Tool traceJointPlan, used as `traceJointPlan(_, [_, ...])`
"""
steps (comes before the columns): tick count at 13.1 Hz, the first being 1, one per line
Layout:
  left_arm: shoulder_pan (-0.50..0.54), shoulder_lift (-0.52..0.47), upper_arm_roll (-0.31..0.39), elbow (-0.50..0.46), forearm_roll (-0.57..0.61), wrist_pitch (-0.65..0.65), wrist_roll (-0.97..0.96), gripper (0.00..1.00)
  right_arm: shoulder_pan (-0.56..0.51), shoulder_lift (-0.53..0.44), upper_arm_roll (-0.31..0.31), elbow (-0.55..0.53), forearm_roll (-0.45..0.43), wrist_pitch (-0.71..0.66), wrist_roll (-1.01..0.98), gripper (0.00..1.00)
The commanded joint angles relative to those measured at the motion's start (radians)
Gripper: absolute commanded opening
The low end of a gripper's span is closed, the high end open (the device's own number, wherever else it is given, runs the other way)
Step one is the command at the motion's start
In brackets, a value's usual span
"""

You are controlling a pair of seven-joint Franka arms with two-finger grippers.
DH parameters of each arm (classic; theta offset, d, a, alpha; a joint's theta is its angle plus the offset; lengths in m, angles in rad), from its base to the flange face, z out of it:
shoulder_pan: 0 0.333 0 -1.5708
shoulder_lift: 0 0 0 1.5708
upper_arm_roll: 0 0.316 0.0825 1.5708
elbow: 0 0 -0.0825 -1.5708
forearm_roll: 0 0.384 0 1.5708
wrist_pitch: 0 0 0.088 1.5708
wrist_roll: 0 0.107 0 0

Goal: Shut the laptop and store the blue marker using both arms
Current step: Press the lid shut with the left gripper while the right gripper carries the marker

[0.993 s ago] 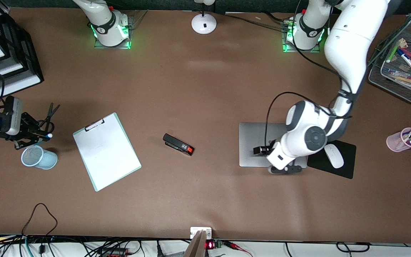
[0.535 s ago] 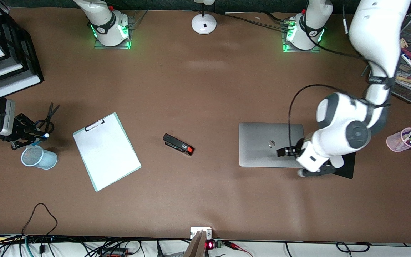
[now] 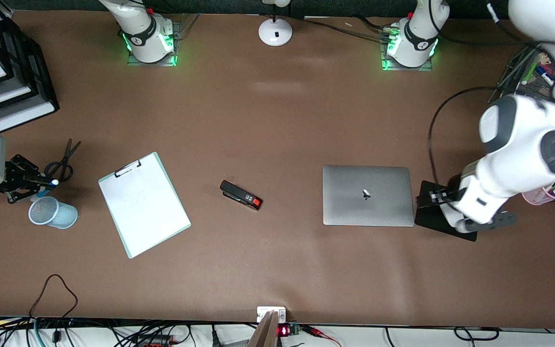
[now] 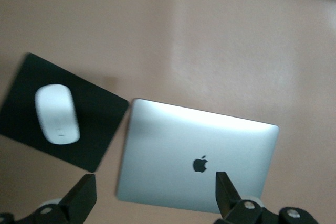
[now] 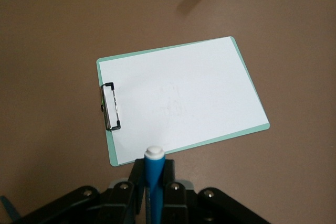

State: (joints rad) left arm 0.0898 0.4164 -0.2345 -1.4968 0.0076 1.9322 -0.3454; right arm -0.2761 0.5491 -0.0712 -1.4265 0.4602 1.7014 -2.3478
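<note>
Item: I am gripping the blue marker [image 5: 154,182] tight in the right gripper [image 3: 36,185] above the mesh cup [image 3: 52,212]. Left gripper [image 4: 155,200] hanging open over the mouse pad [image 3: 429,217]; laptop [image 3: 367,195] lying closed.

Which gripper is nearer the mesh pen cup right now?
Right. The right gripper, shut on the blue marker, hangs just above the mesh pen cup. The left gripper, open, is over the mouse pad beside the laptop.

Closed laptop [image 4: 194,156] beside mouse pad [image 4: 100,124]
</note>
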Motion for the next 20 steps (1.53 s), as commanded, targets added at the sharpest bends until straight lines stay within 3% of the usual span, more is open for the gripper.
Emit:
traceJointPlan(1, [0.018, -0.034, -0.006, 0.07, 0.081, -0.143, 0.006, 1.0, -0.031, 0.049, 0.011, 0.064, 0.058, -0.072, -0.065, 0.0])
traceJointPlan(4, [0.022, -0.051, -0.006, 0.171, 0.115, -0.275, 0.019, 1.0, -0.049, 0.066, 0.011, 0.083, 0.083, -0.167, -0.084, 0.0])
traceJointPlan(9, [0.087, -0.172, -0.016, 0.161, 0.1, -0.35, 0.221, 1.0, -0.084, 0.129, 0.013, 0.181, 0.084, -0.255, -0.125, 0.0])
traceJointPlan(16, [0.13, -0.441, -0.017, -0.095, -0.008, -0.369, 0.322, 1.0, -0.101, 0.196, 0.014, 0.262, 0.1, -0.259, -0.148, 0.0])
traceJointPlan(20, [0.122, -0.527, -0.025, -0.169, -0.009, -0.368, 0.327, 1.0, -0.136, 0.242, 0.014, 0.288, 0.123, -0.261, -0.183, 0.0])
